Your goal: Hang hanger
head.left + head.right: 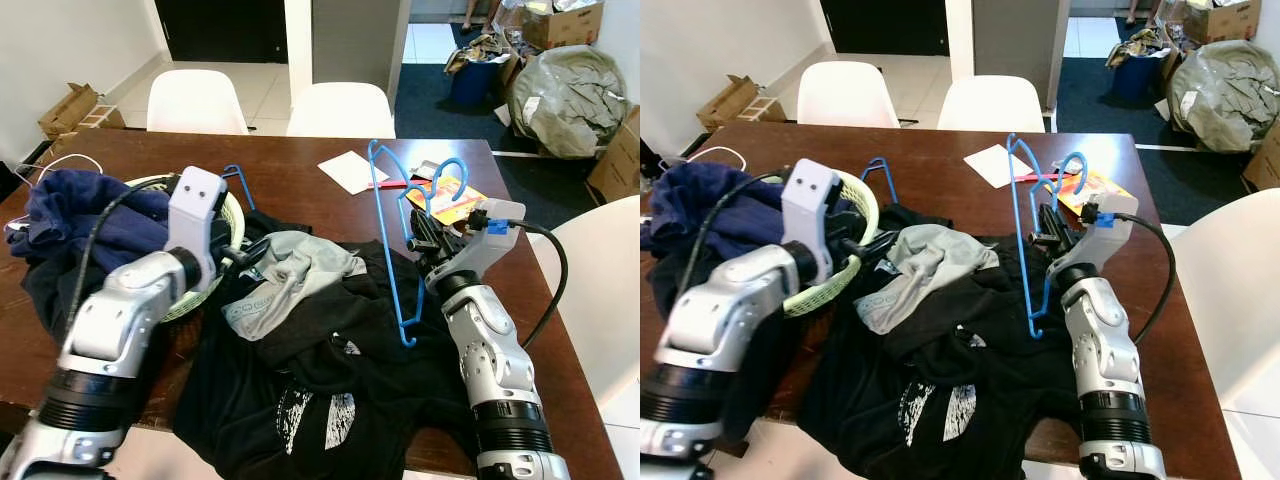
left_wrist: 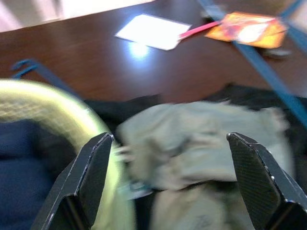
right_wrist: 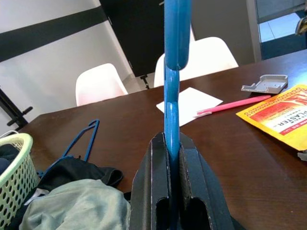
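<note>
blue plastic: the hanger (image 1: 385, 240) stands upright over the right half of the table (image 1: 300, 165), its hook curling up near the right edge and its lower corner hanging over the black clothes (image 1: 330, 380).
right gripper (image 3: 171, 158): fingers pressed together on the hanger's blue bar, nothing else between them.
left gripper (image 2: 172, 177): jaws spread wide and empty, above the grey garment (image 1: 285, 275) by the basket rim.
basket (image 1: 855, 215): pale yellow-green mesh, toward the left edge of the table, with dark blue clothes (image 1: 80, 215) heaped in and around it.
second hanger (image 1: 238, 182): blue, lying flat just behind the basket.
far right corner: white paper (image 1: 350, 170), a pink pen (image 3: 230, 105) touching its edge, an orange packet (image 3: 283, 115) beside the pen.
far edge: two white chairs (image 1: 340, 110) pushed up to it.
right edge: another white chair (image 1: 605, 290) just beside it.
</note>
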### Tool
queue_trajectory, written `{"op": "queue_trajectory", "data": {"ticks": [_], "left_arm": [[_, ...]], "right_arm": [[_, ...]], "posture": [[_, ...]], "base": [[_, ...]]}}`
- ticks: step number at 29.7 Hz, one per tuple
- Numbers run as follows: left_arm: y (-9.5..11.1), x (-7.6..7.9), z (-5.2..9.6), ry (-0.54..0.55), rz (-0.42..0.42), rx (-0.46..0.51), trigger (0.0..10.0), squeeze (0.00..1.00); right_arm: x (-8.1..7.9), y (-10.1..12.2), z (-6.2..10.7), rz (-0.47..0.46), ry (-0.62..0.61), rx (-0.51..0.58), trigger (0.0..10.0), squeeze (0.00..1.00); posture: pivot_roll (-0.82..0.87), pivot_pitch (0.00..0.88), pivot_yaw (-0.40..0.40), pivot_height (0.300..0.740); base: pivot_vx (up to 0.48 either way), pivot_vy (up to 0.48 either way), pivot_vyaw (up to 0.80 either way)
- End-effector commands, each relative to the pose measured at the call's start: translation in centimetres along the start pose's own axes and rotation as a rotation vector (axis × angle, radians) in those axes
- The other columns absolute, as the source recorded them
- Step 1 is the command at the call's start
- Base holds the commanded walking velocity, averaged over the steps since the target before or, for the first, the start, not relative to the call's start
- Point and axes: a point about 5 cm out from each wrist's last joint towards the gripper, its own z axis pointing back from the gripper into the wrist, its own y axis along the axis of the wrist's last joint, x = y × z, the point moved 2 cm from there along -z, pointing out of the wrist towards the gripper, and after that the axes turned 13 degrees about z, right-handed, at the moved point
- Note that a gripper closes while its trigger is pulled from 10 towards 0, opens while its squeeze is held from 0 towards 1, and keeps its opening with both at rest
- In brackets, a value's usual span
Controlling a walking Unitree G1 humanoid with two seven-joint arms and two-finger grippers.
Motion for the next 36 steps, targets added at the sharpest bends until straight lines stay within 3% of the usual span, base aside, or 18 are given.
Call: {"op": "queue_trajectory", "data": {"ticks": [1,6,7,9,17,23,24,25,26,36], "left_arm": [[0.0,1.3,-0.3,-0.055,-0.021,0.010,10.0,0.00],[-0.9,2.5,-0.4,-0.109,-0.008,-0.012,10.0,0.00],[-3.0,3.7,-0.5,-0.155,0.001,-0.098,10.0,0.00],[-4.7,4.0,-0.4,-0.157,-0.004,-0.171,10.0,0.00],[-6.9,3.2,-0.4,-0.076,0.001,-0.264,10.0,0.00],[-7.2,2.3,-0.5,-0.021,0.015,-0.272,10.0,0.00],[-7.2,2.3,-0.5,-0.019,0.020,-0.273,5.8,0.00],[-7.2,2.3,-0.5,-0.019,0.020,-0.273,5.8,0.00],[-7.4,2.3,-0.5,-0.023,0.030,-0.279,0.0,0.00],[-7.8,2.0,-0.4,-0.020,0.038,-0.305,0.0,0.00]], "right_arm": [[-0.1,-1.0,0.3,-0.014,-0.002,-0.029,10.0,0.00],[-0.1,-1.0,0.3,-0.015,-0.002,-0.029,10.0,0.00],[-0.1,-1.0,0.3,-0.015,-0.004,-0.028,10.0,0.00],[-0.1,-1.0,0.3,-0.014,-0.004,-0.027,10.0,0.00],[-0.1,-1.0,0.3,-0.014,-0.008,-0.026,10.0,0.00],[0.0,-1.0,0.3,-0.015,-0.009,-0.026,10.0,0.00],[0.0,-1.0,0.3,-0.015,-0.009,-0.025,10.0,0.00],[0.0,-1.0,0.3,-0.015,-0.009,-0.025,10.0,0.00],[0.0,-1.0,0.3,-0.016,-0.010,-0.025,10.0,0.00],[-0.1,-1.0,0.3,-0.016,-0.012,-0.023,10.0,0.00]], "posture": [[0.03,0.083,0.043,0.740],[0.02,0.086,0.045,0.740],[0.03,0.088,0.045,0.740],[0.03,0.088,0.046,0.740],[0.03,0.092,0.047,0.740],[0.03,0.093,0.049,0.740],[0.03,0.093,0.049,0.740],[0.03,0.093,0.049,0.740],[0.02,0.093,0.050,0.740],[0.02,0.095,0.048,0.740]], "base": [[0.000,0.000,0.00],[0.000,0.000,0.00],[0.000,0.000,0.00],[0.000,0.000,0.00],[0.000,0.000,0.00],[0.000,0.000,0.00],[0.000,0.000,0.00],[0.000,0.000,0.00],[0.000,0.000,0.00],[0.000,0.000,0.00]]}}
